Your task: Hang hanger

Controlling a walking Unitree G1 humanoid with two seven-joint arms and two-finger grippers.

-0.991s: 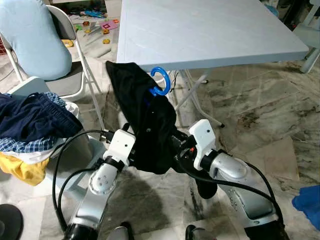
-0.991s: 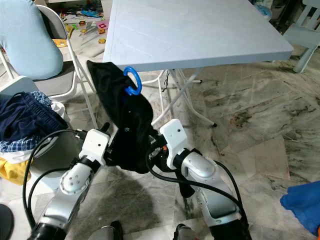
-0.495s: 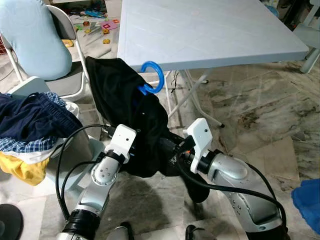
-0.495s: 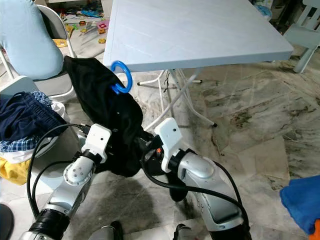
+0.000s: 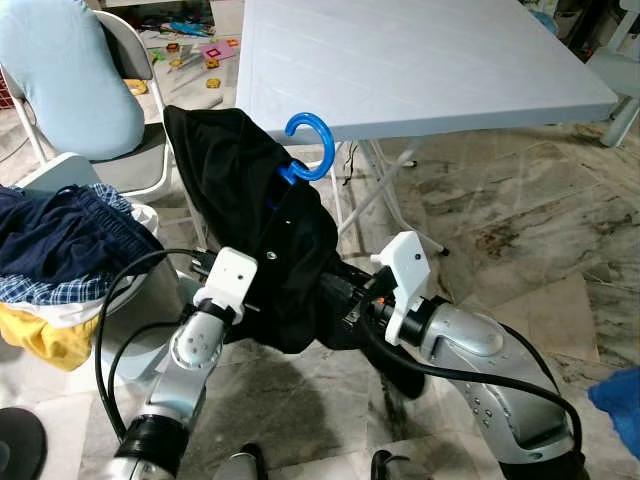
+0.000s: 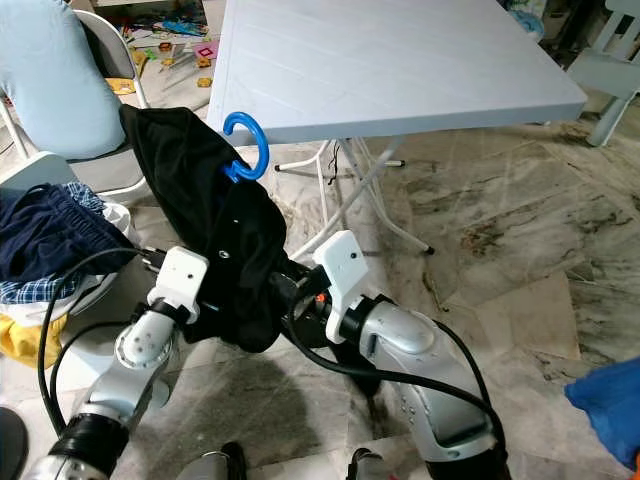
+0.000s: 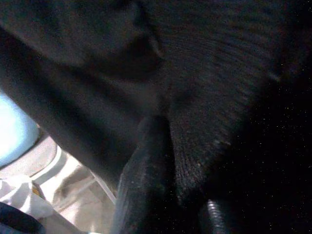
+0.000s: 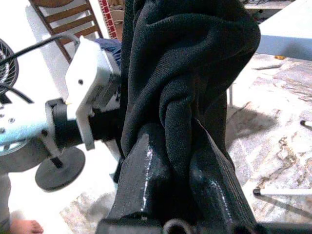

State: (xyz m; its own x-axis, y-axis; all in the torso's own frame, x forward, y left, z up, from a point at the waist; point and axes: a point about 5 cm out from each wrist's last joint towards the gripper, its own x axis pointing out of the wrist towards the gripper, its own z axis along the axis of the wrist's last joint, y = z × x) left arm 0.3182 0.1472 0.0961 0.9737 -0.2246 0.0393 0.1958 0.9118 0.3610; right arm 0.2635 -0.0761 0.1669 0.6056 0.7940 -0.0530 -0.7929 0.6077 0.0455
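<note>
I see a blue hanger [image 5: 308, 148] with a black cloth [image 5: 262, 232] draped over it, so just its round hook sticks out at the top. The cloth is dark, soft and bunched up, and it hangs down between my two arms, in front of the near edge of the pale blue table [image 5: 420, 60]. My right gripper [image 8: 183, 163] has its two black fingers squeezed tight on a twisted fold of the black cloth. My left gripper [image 5: 262, 300] is pushed into the cloth from the other side, and I cannot tell if its fingers are open or closed because the cloth covers them. To my left, a white basket [image 5: 60, 175] holds a pile of clothes [image 5: 62, 250]: dark blue ones on top, a checked one and a yellow one below. A folding chair [image 5: 135, 95] stands behind the basket.
</note>
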